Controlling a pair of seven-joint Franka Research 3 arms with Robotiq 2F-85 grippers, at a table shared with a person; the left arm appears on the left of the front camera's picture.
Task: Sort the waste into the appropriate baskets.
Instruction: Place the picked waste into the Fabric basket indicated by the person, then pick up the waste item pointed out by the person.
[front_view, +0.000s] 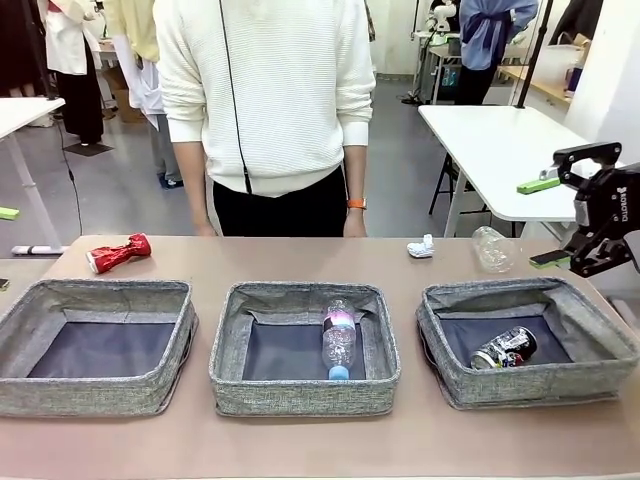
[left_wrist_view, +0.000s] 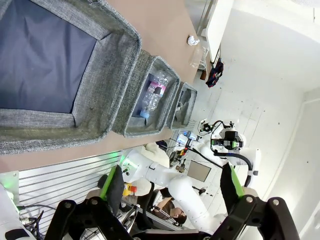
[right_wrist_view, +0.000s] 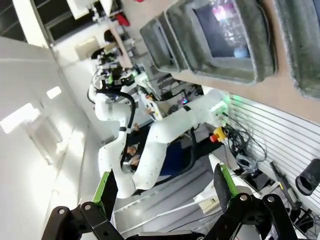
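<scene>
At right end of table (front_view: 300, 262), my right gripper (front_view: 543, 222) open, empty; left gripper (left_wrist_view: 171, 175) open too; bottle (front_view: 338, 338) in middle basket (front_view: 300, 392).

Low square woven-fabric bins: left basket (front_view: 90, 398), middle basket (front_view: 300, 398), right basket (front_view: 540, 385), all mottled grey, dark blue-grey bottoms. Crushed red can (front_view: 118, 252). Clear plastic bottle (front_view: 339, 340): purple label, blue cap. Crushed black-silver can (front_view: 505, 348). White tissue wad (front_view: 421, 247). Tan tabletop (front_view: 300, 262).

The right hand (front_view: 543, 222) sits at the front view's right border, where its arm is cut off. The left basket (front_view: 100, 290) is clipped by the left border. A white scrap (front_view: 421, 246) on the worktop (front_view: 300, 262) is too small to identify. From the left wrist, the farthest basket (left_wrist_view: 180, 112) screens only part of its inside behind its wall
</scene>
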